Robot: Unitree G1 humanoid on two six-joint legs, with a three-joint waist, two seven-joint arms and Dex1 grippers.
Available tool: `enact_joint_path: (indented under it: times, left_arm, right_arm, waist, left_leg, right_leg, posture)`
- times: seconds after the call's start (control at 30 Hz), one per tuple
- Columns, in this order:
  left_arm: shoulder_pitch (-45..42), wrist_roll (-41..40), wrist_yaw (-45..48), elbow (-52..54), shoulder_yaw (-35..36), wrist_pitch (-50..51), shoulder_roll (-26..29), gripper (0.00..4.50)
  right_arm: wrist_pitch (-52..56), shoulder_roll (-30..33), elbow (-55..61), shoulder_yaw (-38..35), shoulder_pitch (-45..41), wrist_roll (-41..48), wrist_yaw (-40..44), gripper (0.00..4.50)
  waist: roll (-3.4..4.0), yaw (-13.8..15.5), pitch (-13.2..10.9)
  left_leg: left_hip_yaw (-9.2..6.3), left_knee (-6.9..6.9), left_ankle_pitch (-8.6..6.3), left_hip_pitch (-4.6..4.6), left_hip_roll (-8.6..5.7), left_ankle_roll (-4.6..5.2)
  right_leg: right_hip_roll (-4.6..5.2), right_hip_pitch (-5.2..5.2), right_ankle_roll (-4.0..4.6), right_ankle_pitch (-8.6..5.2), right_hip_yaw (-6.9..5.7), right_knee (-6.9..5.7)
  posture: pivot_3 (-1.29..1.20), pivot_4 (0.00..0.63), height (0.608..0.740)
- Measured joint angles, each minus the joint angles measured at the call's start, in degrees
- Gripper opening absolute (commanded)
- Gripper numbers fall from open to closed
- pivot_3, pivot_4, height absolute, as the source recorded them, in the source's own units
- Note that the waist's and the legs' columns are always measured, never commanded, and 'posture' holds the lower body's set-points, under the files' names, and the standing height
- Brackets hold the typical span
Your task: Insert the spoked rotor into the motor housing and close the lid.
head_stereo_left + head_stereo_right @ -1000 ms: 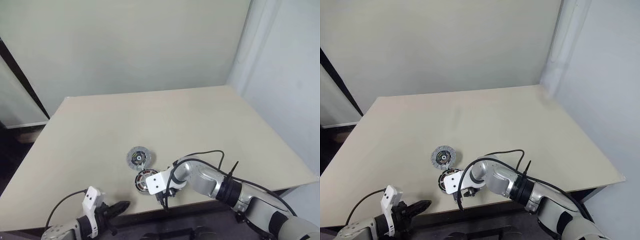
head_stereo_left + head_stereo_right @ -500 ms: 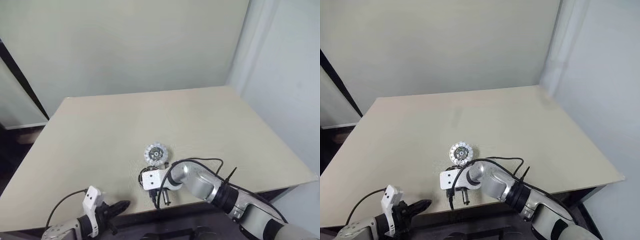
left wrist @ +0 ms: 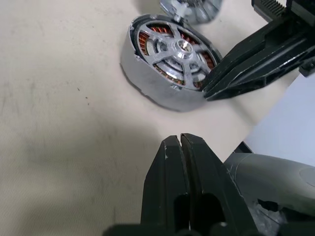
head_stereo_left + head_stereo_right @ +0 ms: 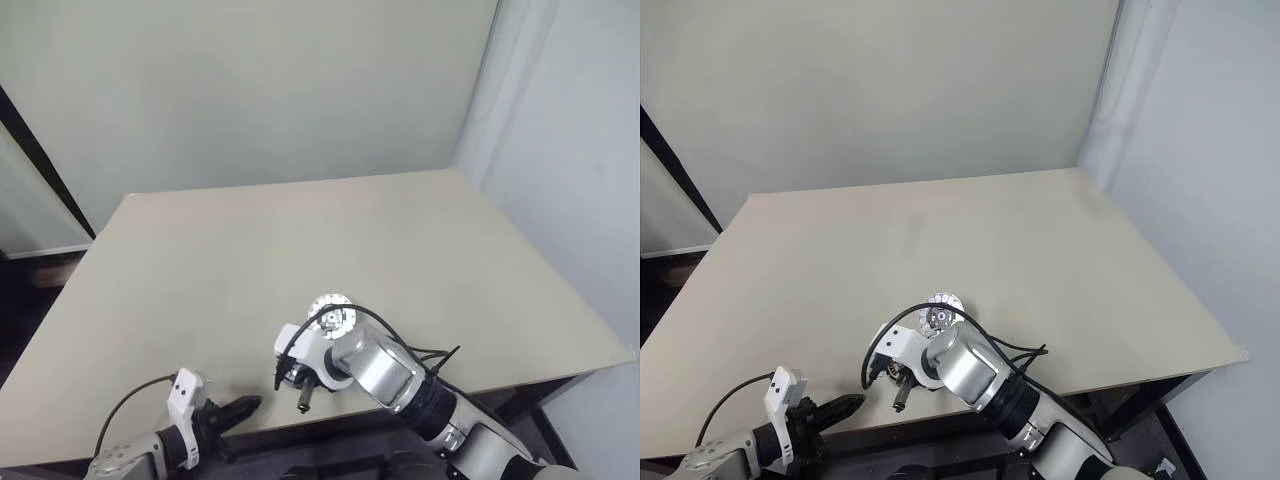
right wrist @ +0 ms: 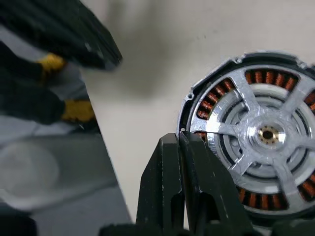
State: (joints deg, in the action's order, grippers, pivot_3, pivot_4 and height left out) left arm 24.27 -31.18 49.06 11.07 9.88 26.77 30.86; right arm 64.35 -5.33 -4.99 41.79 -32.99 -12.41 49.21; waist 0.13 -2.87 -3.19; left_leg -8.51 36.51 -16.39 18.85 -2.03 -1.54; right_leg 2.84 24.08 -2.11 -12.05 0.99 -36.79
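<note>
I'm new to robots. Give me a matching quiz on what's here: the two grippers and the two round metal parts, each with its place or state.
Things:
1. motor housing
2. silver wheel
3. left gripper
4. right gripper

Descriptions:
A. jaws shut, tips at the housing's rim
B. jaws shut, at the table's near edge, touching nothing
C. copper windings show
D. lies on the table just beyond the housing

Pairs: 1-C, 2-D, 3-B, 4-A.

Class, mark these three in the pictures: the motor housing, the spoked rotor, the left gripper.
motor housing [image 3: 183, 46], left wrist view, on its silver hub.
spoked rotor [image 4: 330, 318], left eye view, on its shiny face.
left gripper [image 3: 180, 141], left wrist view, between its shut fingertips.
</note>
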Motion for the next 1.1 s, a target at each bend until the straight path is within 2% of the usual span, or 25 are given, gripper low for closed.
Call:
enact_joint_path:
  times: [0.13, 0.63, 1.1]
  left_arm:
    - [-0.2, 0.1, -0.2, -0.2, -0.1, -0.5, -0.3, 0.0]
    - [0.6, 1.0, -0.4, -0.6, 0.1, -2.2, -1.2, 0.0]
    - [0.0, 1.0, -0.6, -0.7, 0.1, -2.2, -1.3, 0.0]
  right_arm:
    - [1.9, -3.3, -1.6, -2.4, 0.6, 2.3, -4.5, 0.02]
    - [2.8, -3.7, -4.6, -9.5, 2.1, 17.0, -17.9, 0.02]
    - [1.6, -3.7, -5.2, -12.6, 2.1, 25.6, -24.3, 0.02]
  waist:
    - [-0.02, 0.0, 0.0]
    - [0.05, 0.1, 0.0]
    - [0.05, 0.0, 0.0]
  left_leg:
    - [0.0, 0.04, 0.0, 0.22, 0.0, 0.0]
    - [0.0, 0.45, 0.04, 0.23, -0.05, -0.01]
    - [-0.02, 0.37, 0.07, 0.26, -0.04, 0.01]
  right_leg:
    - [0.0, 0.18, 0.0, 0.03, 0.0, -0.02]
    - [0.05, -0.01, 0.16, -0.04, -0.05, -0.06]
    - [0.03, 0.06, 0.15, -0.02, -0.08, -0.08]
  posture:
    - [0.0, 0.0, 0.74]
    - [0.0, 0.0, 0.74]
    - [0.0, 0.0, 0.74]
